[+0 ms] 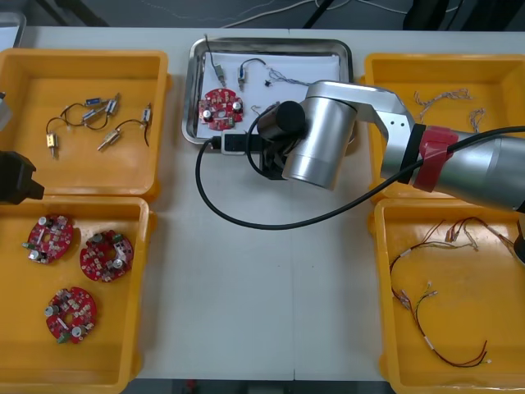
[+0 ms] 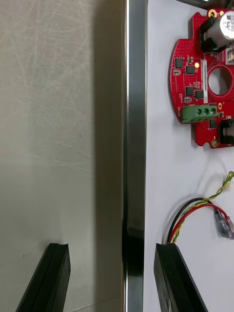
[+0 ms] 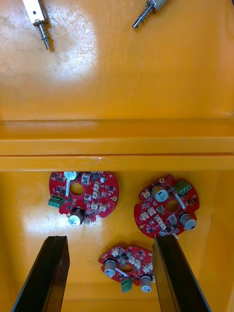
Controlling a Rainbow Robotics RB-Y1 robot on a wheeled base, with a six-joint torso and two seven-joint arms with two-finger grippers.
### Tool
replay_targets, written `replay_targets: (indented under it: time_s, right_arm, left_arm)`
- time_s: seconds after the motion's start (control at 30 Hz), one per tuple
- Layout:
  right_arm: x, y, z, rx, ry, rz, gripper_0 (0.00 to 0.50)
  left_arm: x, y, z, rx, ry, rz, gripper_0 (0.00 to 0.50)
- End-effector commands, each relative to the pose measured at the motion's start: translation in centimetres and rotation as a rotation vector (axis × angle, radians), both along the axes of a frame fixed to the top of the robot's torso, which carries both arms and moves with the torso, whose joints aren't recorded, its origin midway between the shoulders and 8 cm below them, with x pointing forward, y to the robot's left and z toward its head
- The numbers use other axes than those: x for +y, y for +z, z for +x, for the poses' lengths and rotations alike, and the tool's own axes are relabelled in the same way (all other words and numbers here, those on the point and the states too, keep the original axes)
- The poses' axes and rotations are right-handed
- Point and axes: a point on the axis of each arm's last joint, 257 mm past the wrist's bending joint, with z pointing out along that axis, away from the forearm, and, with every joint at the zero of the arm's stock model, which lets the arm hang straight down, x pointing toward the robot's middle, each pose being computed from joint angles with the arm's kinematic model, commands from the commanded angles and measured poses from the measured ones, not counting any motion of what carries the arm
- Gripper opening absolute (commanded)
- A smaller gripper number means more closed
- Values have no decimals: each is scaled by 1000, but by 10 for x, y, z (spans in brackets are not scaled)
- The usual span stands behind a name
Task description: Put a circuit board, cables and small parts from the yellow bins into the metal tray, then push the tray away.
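"Metal tray (image 1: 197, 98), location for the log?"

"Far side of the bench (image 1: 271, 287), between the two far yellow bins (image 1: 82, 59). White inside. Contents: one circuit board (image 1: 221, 109) toward its left end, a small metal part (image 1: 244, 75) beyond the board, a thin cable (image 1: 289, 78) nearer the middle."

"Right hand?"

"Right hand (image 2: 113, 248) is at the tray's near rim, left of its middle, the arm reaching in from the right. Fingers are apart and straddle the rim: one over bare bench, the other over the white lining. Only the rim stands between them; contact with it, cannot tell. A red and yellow cable (image 2: 197, 212) with a black strand lies on the lining just beside the inner finger. The board lies farther along, apart from that cable."

"Left hand?"

"Left hand (image 3: 109, 241) hangs at the bench's left edge, above the near left bin, close to the wall it shares with the far one. Fingers apart, nothing between them. Three spare boards (image 3: 84, 195) lie in the bin beneath, none touching another. Small metal parts (image 1: 102, 115) with dark leads lie in the far left bin."

"Right-side bins?"

"Loose cables in both."
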Motion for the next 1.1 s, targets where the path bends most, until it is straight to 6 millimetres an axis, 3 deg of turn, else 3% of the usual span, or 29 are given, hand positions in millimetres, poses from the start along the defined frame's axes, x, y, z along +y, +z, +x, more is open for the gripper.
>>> replay_targets:
  time_s: [0.03,0.3,0.53,0.83,1.1]
  right_arm:
    - [13,46,-5,-50,42,-24,500]
    - [-6,63,-25,-30,-6,-88,500]
    - [-25,69,-50,92,-96,-80,500]
    - [-55,79,-81,238,-242,10,500]
    - [-92,86,-121,367,-470,161,500]
  left_arm:
    - [21,17,-3,-26,-33,85,500]
    - [21,17,-3,-26,-33,85,500]
    - [21,17,-3,-26,-33,85,500]
    - [21,17,-3,-26,-33,85,500]
    - [21,17,-3,-26,-33,85,500]
